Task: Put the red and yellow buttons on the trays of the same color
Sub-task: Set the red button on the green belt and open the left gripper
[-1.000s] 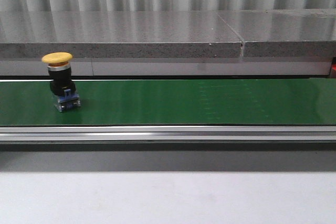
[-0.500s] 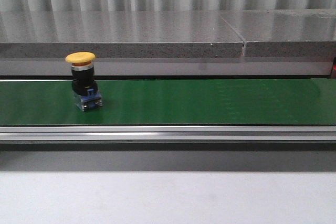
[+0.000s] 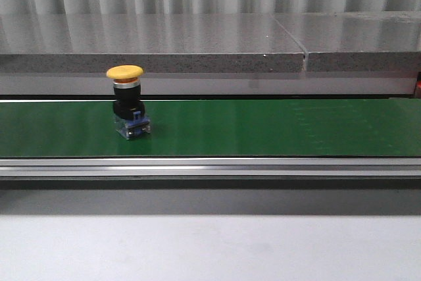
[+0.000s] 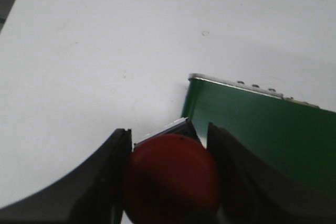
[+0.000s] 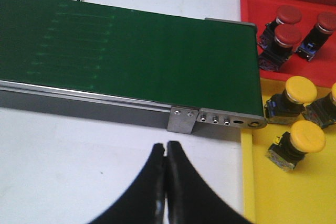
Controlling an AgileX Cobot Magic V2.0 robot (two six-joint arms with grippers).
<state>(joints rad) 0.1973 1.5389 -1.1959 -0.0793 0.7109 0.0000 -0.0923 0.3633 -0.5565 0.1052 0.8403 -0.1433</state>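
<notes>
Left jaws (image 4: 168, 182) are clamping a red button (image 4: 172, 179) by its cap, hanging over the white counter (image 4: 94, 66) beside the end of the green belt (image 4: 262, 129). Right jaws (image 5: 166, 182) are pressing together, gripping nothing, above the counter near the belt's other end. Beyond that end, red buttons (image 5: 289, 15) are lying in the red tray (image 5: 262, 3), yellow ones (image 5: 300, 88) in the yellow tray (image 5: 273, 192). A yellow button (image 3: 127, 100) is standing upright on the belt, toward its left.
</notes>
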